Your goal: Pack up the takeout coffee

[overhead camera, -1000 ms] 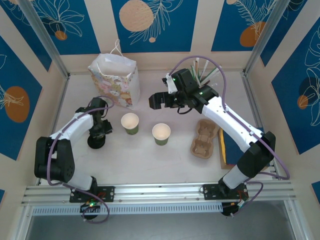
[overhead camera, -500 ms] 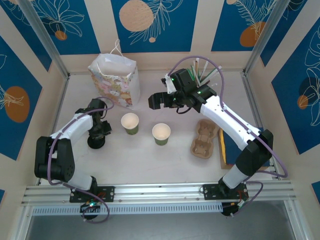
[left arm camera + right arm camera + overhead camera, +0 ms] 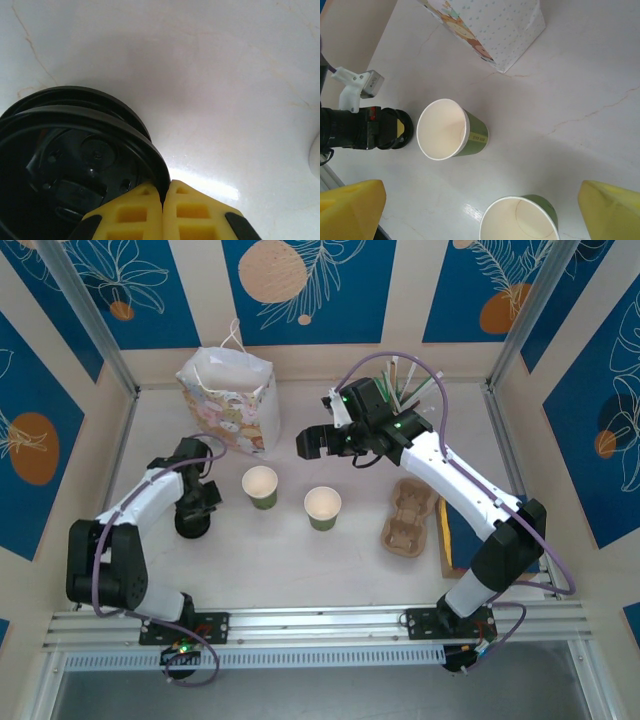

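Left wrist view: the left fingers [image 3: 158, 202] are pressing together, their yellow tips clamping the near rim of a black cup lid [image 3: 60, 165].
Grip: only the thin edge is being pinched. Most of the lid is lying to the left of the tips.
Under the lid: a second black rim [image 3: 75, 91] is showing just behind it, probably another lid nested below. Both are sitting on the pale table [image 3: 225, 75].
Right fingers [image 3: 308, 443]: these are standing wide apart, holding nothing, and hovering above the table between the gift bag [image 3: 235, 415] and the cups.
Takeout coffee: by my reading it is not yet put together. The nearer green paper cup [image 3: 260, 486], just right of the lids, and the second green paper cup [image 3: 323, 506] are both standing upright and open-topped.
Surroundings: the gift bag is standing upright at the far left. A pulp cup carrier [image 3: 408, 512] is lying right of the cups.
Risk, stuck lids: the lower lid may be clinging to the upper one and come up with it.
Risk, slip: such an edge pinch may be letting the lid swing or slide out once it is lifted.
Risk, capping: a tilted lid pressed onto an empty, unbraced paper cup could tip it or shove it aside, since nothing is steadying either cup.
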Tool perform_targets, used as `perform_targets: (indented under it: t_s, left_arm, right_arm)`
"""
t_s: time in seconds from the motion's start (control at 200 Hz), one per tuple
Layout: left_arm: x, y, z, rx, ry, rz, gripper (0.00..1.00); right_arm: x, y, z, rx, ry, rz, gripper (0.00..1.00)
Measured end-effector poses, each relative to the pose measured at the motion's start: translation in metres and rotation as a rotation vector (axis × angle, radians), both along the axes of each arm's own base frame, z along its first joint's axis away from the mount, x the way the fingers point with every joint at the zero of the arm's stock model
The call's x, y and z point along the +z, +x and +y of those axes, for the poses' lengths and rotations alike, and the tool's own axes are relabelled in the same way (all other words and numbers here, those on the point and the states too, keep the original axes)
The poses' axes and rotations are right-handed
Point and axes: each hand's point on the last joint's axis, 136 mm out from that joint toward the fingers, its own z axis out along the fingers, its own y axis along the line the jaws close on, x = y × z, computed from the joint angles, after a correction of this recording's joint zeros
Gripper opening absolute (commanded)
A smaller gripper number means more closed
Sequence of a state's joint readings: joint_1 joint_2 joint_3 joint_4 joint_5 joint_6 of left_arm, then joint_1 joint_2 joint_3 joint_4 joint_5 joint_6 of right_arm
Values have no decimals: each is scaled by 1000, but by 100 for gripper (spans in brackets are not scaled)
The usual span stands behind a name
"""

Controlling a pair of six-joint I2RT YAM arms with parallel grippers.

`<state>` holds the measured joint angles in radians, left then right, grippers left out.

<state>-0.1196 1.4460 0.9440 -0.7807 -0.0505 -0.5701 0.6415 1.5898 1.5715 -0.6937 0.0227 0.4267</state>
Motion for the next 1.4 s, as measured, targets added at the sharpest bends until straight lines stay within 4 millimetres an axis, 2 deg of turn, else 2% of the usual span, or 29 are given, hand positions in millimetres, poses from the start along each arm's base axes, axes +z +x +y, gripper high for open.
perform_targets:
  t_s: [0.185, 0.455, 0.59, 0.81, 1.06, 1.215, 1.4]
  left_arm:
    - [30, 1, -8, 11, -62, -78, 5]
    - [98, 7, -37, -1, -258, -274, 6]
    - [131, 11, -56, -22, -390, -376, 6]
    - [179, 23, -98, -88, -634, -507, 6]
    - [230, 30, -158, -227, -868, -617, 6]
    - [249, 35, -189, -284, -985, -654, 6]
    - [259, 42, -217, -332, -1088, -662, 6]
  right_arm:
    - [-1, 1, 2, 3, 3, 0, 99]
    - [7, 7, 8, 1, 39, -33, 99]
    - [3, 9, 12, 0, 63, -34, 99]
    - [2, 6, 18, 5, 120, -7, 99]
    - [23, 1, 9, 10, 274, 46, 99]
    - [31, 3, 2, -3, 387, 102, 100]
    - [31, 1, -3, -16, 496, 187, 100]
